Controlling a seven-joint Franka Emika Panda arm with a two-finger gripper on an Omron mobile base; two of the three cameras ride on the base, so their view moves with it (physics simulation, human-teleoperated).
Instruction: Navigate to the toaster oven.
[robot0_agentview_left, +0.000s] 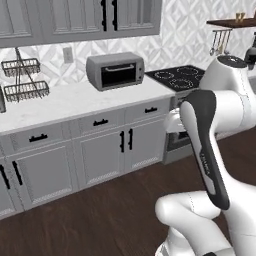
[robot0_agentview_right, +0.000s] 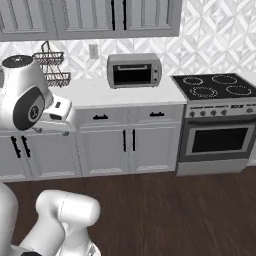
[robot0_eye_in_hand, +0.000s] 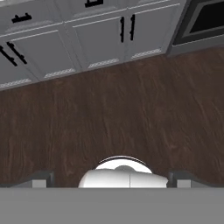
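While the gripper (robot0_eye_in_hand: 112, 180) points down at the dark wood floor (robot0_eye_in_hand: 109, 113), its two finger tips (robot0_eye_in_hand: 41, 179) sit far apart with nothing between them, so it is wide open and holds nothing. The arm (robot0_agentview_left: 205, 150) is folded up close over the base.

Past the floor is a row of grey cabinets (robot0_agentview_right: 125, 145) with black handles. On the white counter (robot0_agentview_left: 60, 102) above them sits the toaster oven (robot0_agentview_right: 134, 70), pushed back near the tiled wall. It is ahead of the robot, a bit to one side, with open floor between.

What could go wrong? If the base rolls too far, I think it could bump the cabinets. If it drifts sideways, it could end up at the stove (robot0_agentview_right: 217, 125) just beside the counter end, and that is the wrong spot. The folded arm sticks out a little, so a sharp turn close in might knock a cabinet door.

The toaster oven looks dark inside, and I cannot tell if anything is in it. The wire rack (robot0_agentview_left: 22, 77) on the counter looks bare.
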